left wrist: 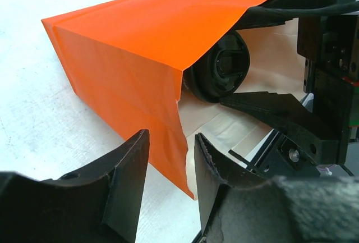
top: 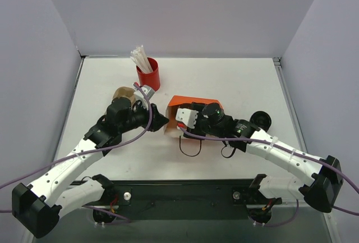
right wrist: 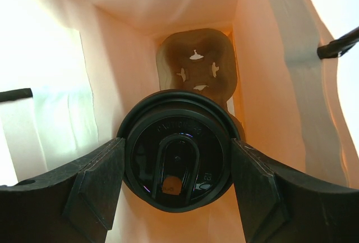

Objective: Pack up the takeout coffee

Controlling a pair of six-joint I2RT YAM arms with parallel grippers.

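Note:
An orange paper bag (top: 193,102) stands tipped mid-table, mouth toward the arms. My right gripper (right wrist: 176,153) is inside the bag, shut on a dark coffee cup by its black lid (right wrist: 176,161). A brown cardboard carrier (right wrist: 195,66) sits at the bag's bottom behind the cup. My left gripper (left wrist: 171,136) straddles the bag's orange side edge (left wrist: 168,119), fingers apart and not pinching it. The left wrist view shows the held cup (left wrist: 221,66) within the bag. The second black-lidded cup (top: 260,120) stands on the table right of the bag.
A red cup of white sticks (top: 148,74) stands behind the left arm. A brown crumpled object (top: 123,94) lies beside the left wrist. The bag's black handles (top: 190,145) trail toward the near edge. Grey walls enclose the table.

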